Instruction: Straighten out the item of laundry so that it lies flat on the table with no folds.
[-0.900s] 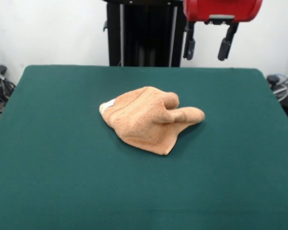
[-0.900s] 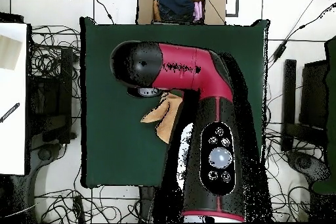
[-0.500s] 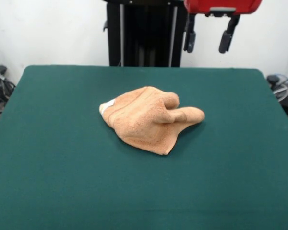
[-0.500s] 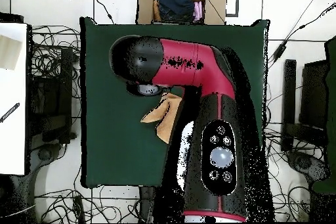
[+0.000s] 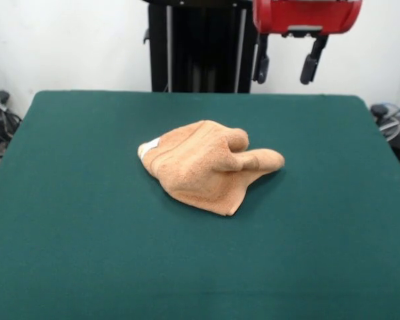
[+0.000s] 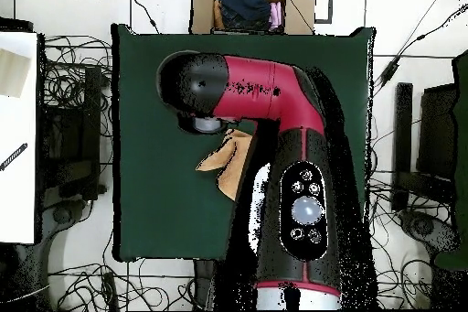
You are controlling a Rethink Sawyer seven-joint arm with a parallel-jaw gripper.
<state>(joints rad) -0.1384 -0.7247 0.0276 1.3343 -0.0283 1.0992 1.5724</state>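
The green table [image 5: 67, 200] is mostly bare, and the peach towel [image 5: 207, 167] sits near its middle in a crumpled heap, one roll bulging off to the side. High above, the gripper [image 5: 285, 61] hangs with its fingers [image 5: 311, 67] spread and empty. I'd say come down on a loose outer corner, by the white label [image 5: 149, 148], pinch only one layer, then drag outward.
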